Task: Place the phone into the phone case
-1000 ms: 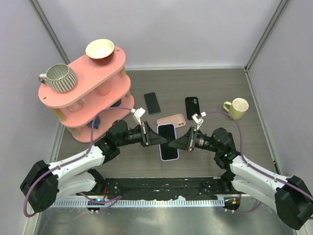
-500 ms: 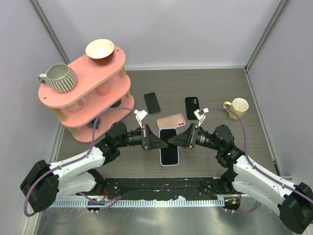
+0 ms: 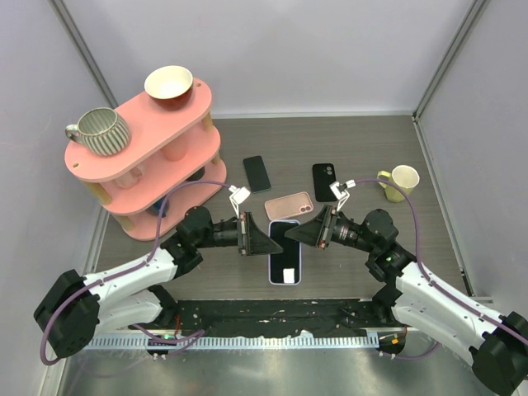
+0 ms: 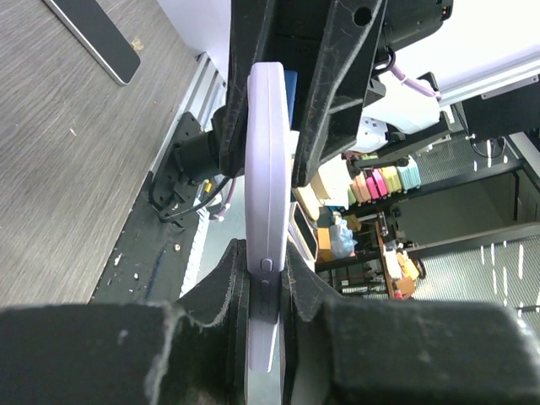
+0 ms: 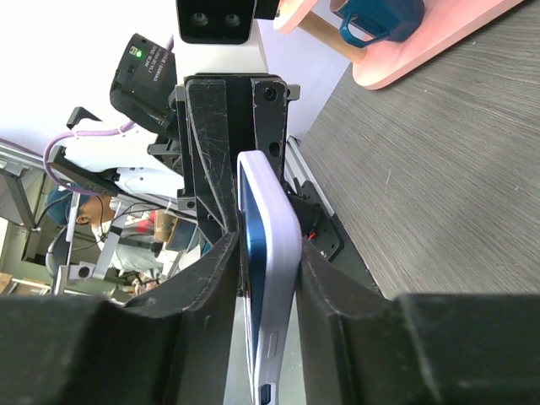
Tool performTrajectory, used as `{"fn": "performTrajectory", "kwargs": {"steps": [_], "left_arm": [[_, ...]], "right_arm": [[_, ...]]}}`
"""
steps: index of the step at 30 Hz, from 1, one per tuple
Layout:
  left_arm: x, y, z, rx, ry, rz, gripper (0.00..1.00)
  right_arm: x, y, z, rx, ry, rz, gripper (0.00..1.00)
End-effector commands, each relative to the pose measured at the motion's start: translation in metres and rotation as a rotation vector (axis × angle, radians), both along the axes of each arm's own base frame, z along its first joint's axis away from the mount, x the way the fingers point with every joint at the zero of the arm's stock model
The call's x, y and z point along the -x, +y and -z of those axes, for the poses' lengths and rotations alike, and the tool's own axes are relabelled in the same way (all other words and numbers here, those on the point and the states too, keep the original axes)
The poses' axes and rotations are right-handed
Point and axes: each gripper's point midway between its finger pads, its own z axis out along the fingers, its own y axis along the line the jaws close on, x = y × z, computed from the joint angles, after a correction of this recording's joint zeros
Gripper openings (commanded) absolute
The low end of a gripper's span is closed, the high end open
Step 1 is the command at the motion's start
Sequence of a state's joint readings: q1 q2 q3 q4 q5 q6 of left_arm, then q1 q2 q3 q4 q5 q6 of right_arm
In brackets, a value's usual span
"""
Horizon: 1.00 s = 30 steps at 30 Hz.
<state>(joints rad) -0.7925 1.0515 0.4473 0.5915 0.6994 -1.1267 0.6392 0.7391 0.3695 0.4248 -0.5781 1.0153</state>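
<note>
Held above the table (image 3: pixel 355 140), the phone (image 3: pixel 285 257), seemingly in its case (image 5: pixel 287 245), is pinched at opposite edges by the left claw (image 3: pixel 268 242) and right claw (image 3: pixel 289 235), and could be dropped should either grip be slackened.

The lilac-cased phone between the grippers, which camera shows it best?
Top external: the whole phone shows face-on, dark screen and lilac rim visible, with the left gripper and right gripper at its sides. Left wrist shows only its thin edge with side buttons; right wrist shows an edge and a blue sliver.
</note>
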Motion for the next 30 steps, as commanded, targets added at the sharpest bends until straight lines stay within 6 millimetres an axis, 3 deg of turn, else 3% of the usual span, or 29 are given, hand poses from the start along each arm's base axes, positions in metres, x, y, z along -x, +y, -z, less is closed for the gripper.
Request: {"fn": "performTrajectory", "kwargs": {"steps": [1, 3, 5, 6, 10, 12, 13, 16, 18, 20, 22, 25, 28, 30], "left_arm": [[0.012, 0.001, -0.014, 0.054, -0.026, 0.066, 0.0], [0.013, 0.001, -0.014, 0.059, -0.024, 0.07, 0.0], [0.013, 0.001, -0.014, 0.06, -0.022, 0.067, 0.0], [0.012, 0.001, -0.014, 0.06, -0.02, 0.06, 0.0], [0.012, 0.002, -0.012, 0.053, -0.014, 0.053, 0.0], [0.012, 0.002, -0.011, 0.044, -0.011, 0.058, 0.0], [0.013, 0.002, -0.01, 0.044, -0.01, 0.062, 0.0], [0.014, 0.001, -0.009, 0.042, -0.008, 0.07, 0.0], [0.014, 0.002, -0.009, 0.041, -0.009, 0.072, 0.0], [0.015, 0.002, -0.006, 0.037, -0.005, 0.073, 0.0], [0.014, 0.002, -0.004, 0.03, 0.0, 0.068, 0.0], [0.011, 0.002, -0.001, 0.017, 0.005, 0.047, 0.0], [0.002, 0.001, 0.006, -0.034, 0.004, 0.008, 0.0], [-0.003, 0.0, 0.005, -0.036, -0.008, -0.017, 0.01]], "right_arm": [[0.002, -0.003, -0.049, -0.111, -0.138, 0.008, 0.35], [0.005, -0.005, -0.059, -0.158, -0.148, -0.005, 0.29], [0.006, -0.003, -0.059, -0.157, -0.144, -0.017, 0.03], [0.003, -0.002, -0.054, -0.133, -0.143, -0.011, 0.01], [-0.004, 0.0, -0.038, -0.057, -0.118, 0.002, 0.03], [-0.004, 0.001, -0.037, -0.051, -0.115, -0.001, 0.15], [-0.005, 0.0, -0.037, -0.05, -0.112, 0.007, 0.33], [-0.007, -0.001, -0.04, -0.05, -0.11, 0.023, 0.43], [-0.009, -0.001, -0.042, -0.056, -0.106, 0.027, 0.43], [-0.011, -0.001, -0.041, -0.051, -0.097, 0.036, 0.33], [-0.012, 0.001, -0.038, -0.043, -0.087, 0.03, 0.16], [-0.014, 0.003, -0.029, -0.01, -0.072, 0.025, 0.06], [-0.015, 0.002, -0.02, 0.03, -0.066, 0.03, 0.08], [-0.014, 0.002, -0.017, 0.042, -0.057, 0.025, 0.26]]}}
